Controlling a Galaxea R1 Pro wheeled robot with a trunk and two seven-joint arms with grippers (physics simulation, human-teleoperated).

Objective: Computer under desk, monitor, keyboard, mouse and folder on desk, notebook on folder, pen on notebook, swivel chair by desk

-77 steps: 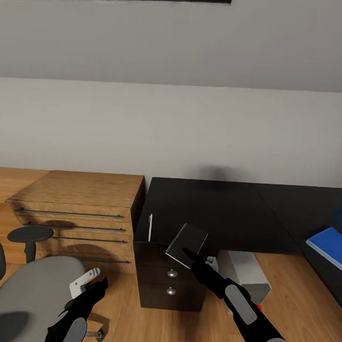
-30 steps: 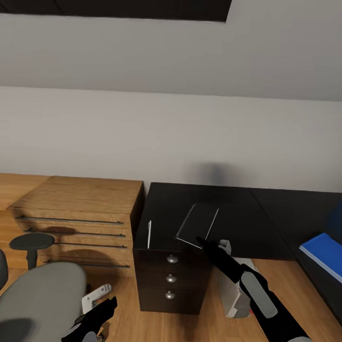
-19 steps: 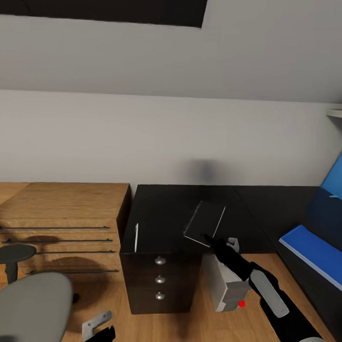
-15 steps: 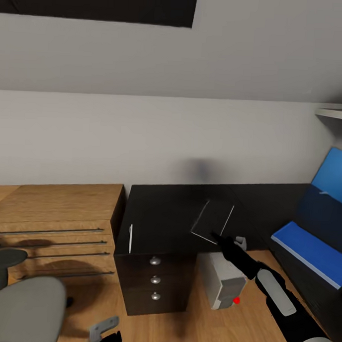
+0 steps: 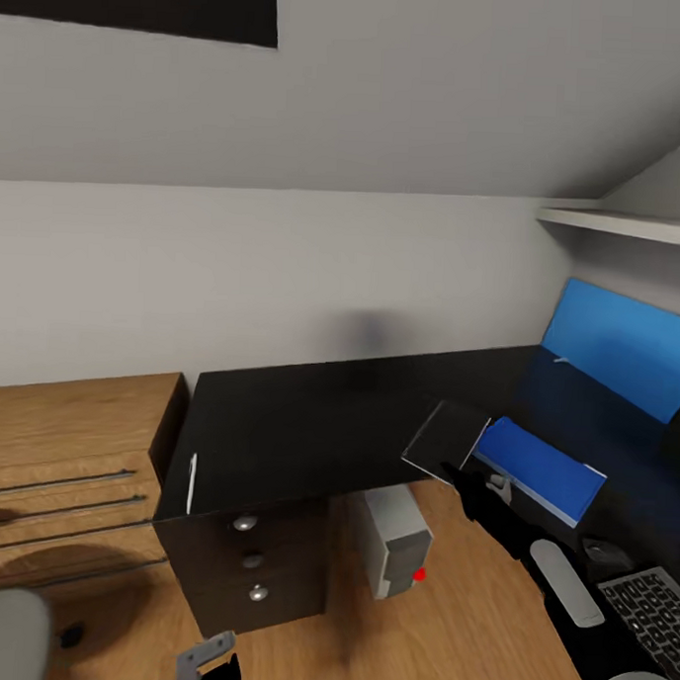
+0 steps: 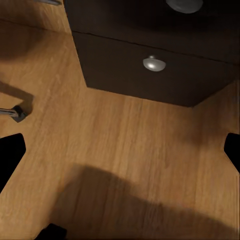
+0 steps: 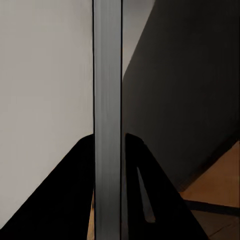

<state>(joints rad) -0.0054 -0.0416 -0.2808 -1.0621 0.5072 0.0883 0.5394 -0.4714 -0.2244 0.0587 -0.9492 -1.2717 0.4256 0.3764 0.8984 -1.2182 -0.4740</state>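
My right gripper [image 5: 472, 478] is shut on the notebook [image 5: 446, 442], a thin slab held tilted over the front edge of the desk [image 5: 297, 422], just left of the blue folder [image 5: 537, 469]. The right wrist view has the notebook [image 7: 107, 110] edge-on between the black fingers [image 7: 145, 195]. The pen [image 5: 191, 482] lies on the desk's left end. The grey computer [image 5: 396, 540] stands on the floor under the desk. A blue panel stands upright behind the folder. The keyboard [image 5: 655, 613] is at the lower right. My left gripper [image 6: 120, 160] is open over the floor.
Black drawers with silver knobs [image 5: 245, 523] sit under the desk's left end, also seen close in the left wrist view [image 6: 154, 63]. A wooden chest of drawers [image 5: 58, 446] stands to the left. The swivel chair's seat [image 5: 6, 630] is at the lower left corner. A wall shelf [image 5: 622, 226] hangs upper right.
The view has swung to the right, bringing the blue panel and keyboard in. My right gripper has carried the notebook from over the drawers to beside the folder.
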